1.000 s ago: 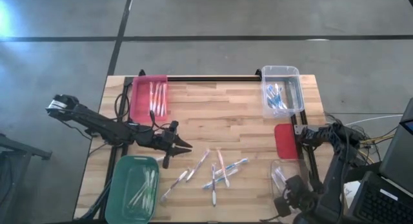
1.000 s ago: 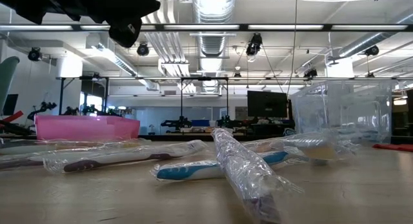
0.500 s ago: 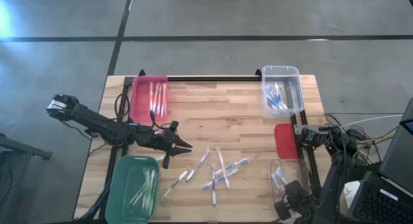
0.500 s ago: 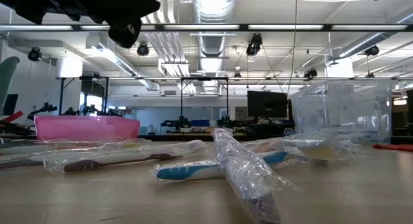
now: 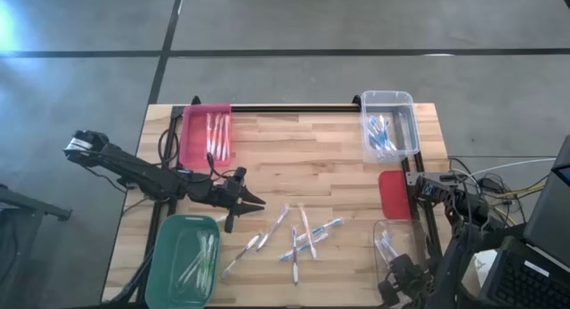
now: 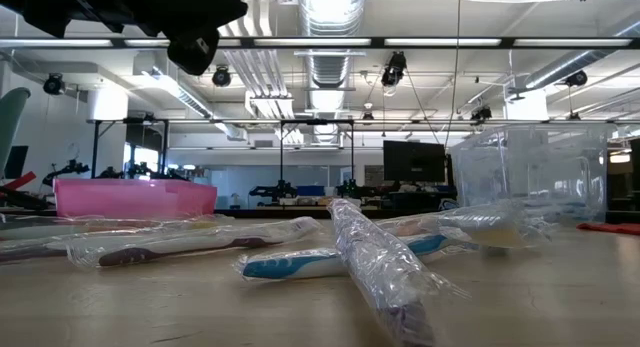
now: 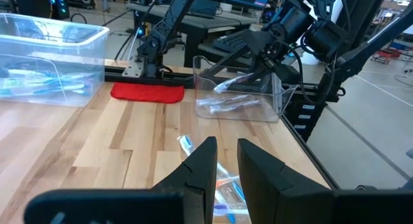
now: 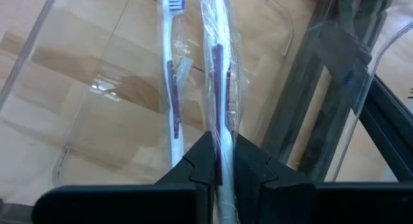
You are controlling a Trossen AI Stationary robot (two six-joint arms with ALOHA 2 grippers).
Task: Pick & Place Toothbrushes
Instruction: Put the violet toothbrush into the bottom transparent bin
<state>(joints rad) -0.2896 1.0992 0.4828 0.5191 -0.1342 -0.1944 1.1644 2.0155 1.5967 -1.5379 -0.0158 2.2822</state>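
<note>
The table (image 5: 312,158) carries a pink bin (image 5: 207,135) and a clear bin (image 5: 389,124) at its far corners, a green bin (image 5: 183,260) at the near left corner and a red cloth (image 5: 393,194) by the right edge. Loose toothbrushes (image 5: 298,233) lie scattered mid-table near the front edge. The left tool (image 5: 254,202), fingers slightly apart and empty, hovers beside them. The right wrist view shows the right tool (image 8: 219,161) clamped on a wrapped toothbrush (image 8: 219,69) over a small clear bin (image 5: 389,247).

Four bins (image 5: 387,122), one red cloth (image 5: 394,194), two arms (image 5: 160,177), about six loose toothbrushes (image 5: 303,233) mid-table
</note>
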